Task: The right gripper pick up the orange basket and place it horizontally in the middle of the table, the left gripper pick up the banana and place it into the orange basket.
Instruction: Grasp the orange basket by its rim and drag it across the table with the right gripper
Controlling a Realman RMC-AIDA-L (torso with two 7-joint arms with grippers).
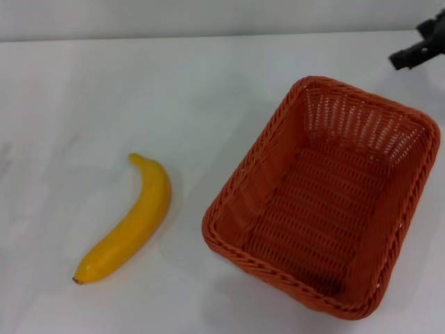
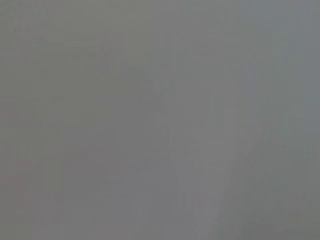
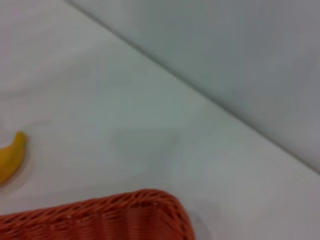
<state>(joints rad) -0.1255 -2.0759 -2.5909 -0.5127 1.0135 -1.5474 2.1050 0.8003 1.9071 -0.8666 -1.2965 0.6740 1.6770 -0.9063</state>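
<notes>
From my head camera, I see the orange basket (image 1: pixel 323 198) sitting upright on the white desk (image 1: pixel 139 90), out toward four o'clock from the middle of the view. It stands skewed, its long sides running from about seven o'clock to one o'clock, and nothing lies inside it. The banana (image 1: pixel 127 223) lies flat on the desk at roughly eight o'clock, just beside the basket but apart from it, with bare desk between them. Its dark tip points toward seven o'clock and its stem end toward twelve.

The right end effector (image 1: pixel 417 47) shows only as a dark shape at the two o'clock corner, beyond the basket's far rim and clear of it. Its fingers are open.

My right wrist camera catches one rounded corner of the basket (image 3: pixel 125 215), a yellow end of the banana (image 3: pixel 11 155) at the picture's edge, and bare desk (image 3: pixel 150 125) running to its far edge.

The left end effector is out of sight in the head camera, and my left wrist camera gives only a featureless grey field.
</notes>
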